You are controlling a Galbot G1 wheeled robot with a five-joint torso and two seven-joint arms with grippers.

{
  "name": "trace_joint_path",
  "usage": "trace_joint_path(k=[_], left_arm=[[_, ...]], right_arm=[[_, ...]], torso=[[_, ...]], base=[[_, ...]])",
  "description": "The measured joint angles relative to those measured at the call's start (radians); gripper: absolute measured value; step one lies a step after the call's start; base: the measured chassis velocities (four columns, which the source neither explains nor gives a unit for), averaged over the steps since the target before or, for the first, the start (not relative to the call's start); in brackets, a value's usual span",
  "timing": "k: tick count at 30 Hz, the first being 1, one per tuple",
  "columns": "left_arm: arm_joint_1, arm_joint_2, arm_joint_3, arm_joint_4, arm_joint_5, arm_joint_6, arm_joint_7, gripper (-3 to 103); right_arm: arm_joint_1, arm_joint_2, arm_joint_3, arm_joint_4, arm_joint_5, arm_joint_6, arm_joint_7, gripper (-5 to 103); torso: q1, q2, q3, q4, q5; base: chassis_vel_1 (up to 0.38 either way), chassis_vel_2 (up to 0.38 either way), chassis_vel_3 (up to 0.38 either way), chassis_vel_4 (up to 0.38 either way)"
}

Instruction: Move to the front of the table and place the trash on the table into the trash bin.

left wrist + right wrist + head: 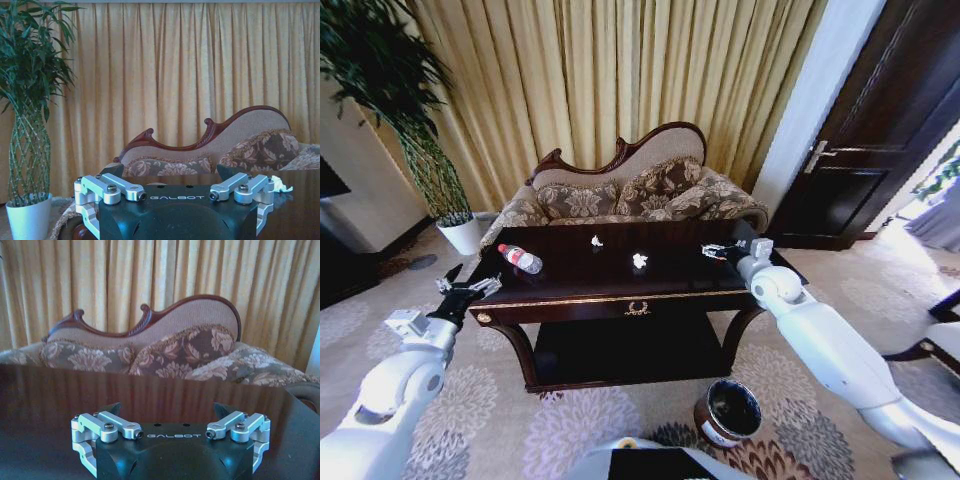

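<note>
— What does your head camera give you?

— The table (620,300): dark glossy wood, rectangular, gold trim and a gold emblem on its front, curved legs, a lower shelf. On top lie one clear plastic bottle (521,259) with a red label and cap, on its side toward my left end, and two small white crumpled scraps (597,241) (639,261) near the middle. The trash bin (728,412), a round dark bucket with a white label, stands on the patterned carpet by the table's right front leg.

— And your grippers?

— My left gripper (463,288) hovers off the table's left end, fingers spread, holding nothing. My right gripper (720,251) hangs over the right end, also open and empty.

— Left wrist?

— "GALBOT" on the black housing, one scrap (281,186) on the tabletop.

— Right wrist?

— "GALBOT" again, above the glossy tabletop (150,395).
</note>
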Motion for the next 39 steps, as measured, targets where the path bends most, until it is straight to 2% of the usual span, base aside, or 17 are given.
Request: trace_joint_path(k=[9,31,32,33,35,36,37,39], left_arm=[[-0.003,-0.003,-0.005,0.017,-0.002,0.0,0.003,100],[-0.011,-0.002,-0.02,0.032,-0.009,-0.008,0.009,100],[-0.01,-0.002,-0.022,0.032,-0.009,-0.009,0.011,100],[-0.009,-0.002,-0.022,0.031,-0.01,-0.01,0.012,100],[-0.008,-0.003,-0.022,0.03,-0.01,-0.01,0.012,100],[-0.008,-0.003,-0.022,0.029,-0.01,-0.01,0.012,100],[-0.008,-0.003,-0.022,0.029,-0.01,-0.01,0.012,100],[-0.008,-0.004,-0.021,0.029,-0.009,-0.011,0.013,100]], right_arm=[[0.0,0.023,0.007,-0.083,-0.005,-0.033,-0.001,100],[0.003,0.038,0.0,-0.125,-0.044,-0.038,0.001,101],[-0.001,0.039,0.001,-0.122,-0.048,-0.038,0.003,96],[-0.007,0.039,0.003,-0.116,-0.051,-0.037,0.004,86],[-0.011,0.038,0.005,-0.112,-0.052,-0.037,0.004,86],[-0.017,0.036,0.008,-0.109,-0.053,-0.034,0.004,80],[-0.017,0.036,0.008,-0.109,-0.053,-0.034,0.004,80],[-0.024,0.033,0.013,-0.107,-0.057,-0.027,0.004,70]], torso=[[0.0,0.0,0.0,-0.0001,0.0001],[0.0,0.0,0.0,-0.0001,0.0],[0.0,0.0,0.0,0.0,0.0],[0.0,0.0,0.0,0.0,0.0],[0.0,0.0,0.0,0.0001,0.0],[0.0,0.0,0.0,0.0,0.0],[0.0,0.0,0.0,0.0,0.0],[0.0,0.0,0.0,-0.0001,0.0001]], base=[[0.0,0.0,0.0,0.0],[0.0,0.0,0.0,0.0],[0.0,0.0,0.0,0.0],[0.0,0.0,0.0,0.0],[0.0,0.0,0.0,0.0],[0.0,0.0,0.0,0.0],[0.0,0.0,0.0,0.0],[0.0,0.0,0.0,0.0]])
